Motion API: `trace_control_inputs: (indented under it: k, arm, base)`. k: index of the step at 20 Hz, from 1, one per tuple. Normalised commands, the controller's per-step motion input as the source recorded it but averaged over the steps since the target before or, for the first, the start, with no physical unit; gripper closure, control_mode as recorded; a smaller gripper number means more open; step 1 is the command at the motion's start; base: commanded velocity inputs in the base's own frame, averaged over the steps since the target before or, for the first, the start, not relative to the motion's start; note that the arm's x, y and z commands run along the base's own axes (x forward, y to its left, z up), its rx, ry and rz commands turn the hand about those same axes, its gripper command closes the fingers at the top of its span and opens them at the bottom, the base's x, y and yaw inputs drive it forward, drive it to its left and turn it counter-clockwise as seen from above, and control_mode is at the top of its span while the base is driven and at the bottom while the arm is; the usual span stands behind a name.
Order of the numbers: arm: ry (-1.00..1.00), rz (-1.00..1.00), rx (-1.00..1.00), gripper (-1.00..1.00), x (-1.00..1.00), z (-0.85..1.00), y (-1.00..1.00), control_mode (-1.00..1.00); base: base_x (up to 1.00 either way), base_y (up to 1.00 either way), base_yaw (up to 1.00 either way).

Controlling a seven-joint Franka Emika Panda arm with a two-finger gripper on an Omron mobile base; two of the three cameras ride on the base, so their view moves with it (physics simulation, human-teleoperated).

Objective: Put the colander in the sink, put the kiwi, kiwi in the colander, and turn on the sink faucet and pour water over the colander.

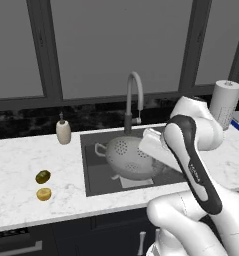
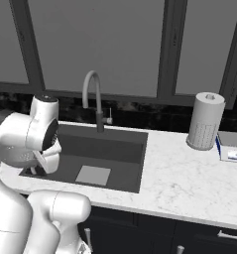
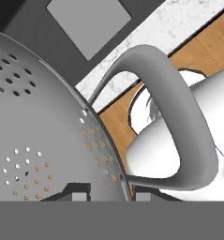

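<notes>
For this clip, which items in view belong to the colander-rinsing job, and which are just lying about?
Part of the job:
colander, held at its rim by the shut pincer, over the sink
dark kiwi and yellow kiwi on the counter
sink faucet, no water running

Just lying about:
cream soap bottle
paper towel roll
small box

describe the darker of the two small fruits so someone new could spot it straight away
Start at the dark grey recessed sink set in the white marble counter, then look left of it, toward the counter's front. Two small fruits lie there close together: the dark olive-brown oval kiwi is the one farther back, behind the yellow kiwi.
</notes>
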Motion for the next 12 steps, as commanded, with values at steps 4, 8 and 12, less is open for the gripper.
trace_control_inputs:
  k: [4, 8, 12]
  arm:
    - [-0.02, 0.13, -0.03, 1.00, 0.00, 0.04, -0.76, -1.00]
    - [-0.01, 0.21, -0.03, 1.00, -0.14, 0.00, -0.66, -1.00]
    - [0.00, 0.12, -0.02, 1.00, 0.16, 0.00, -0.59, -1.00]
  base:
    - [0.00, 0.00, 0.00]
    - [0.00, 0.00, 0.00]
    - [0.00, 0.00, 0.00]
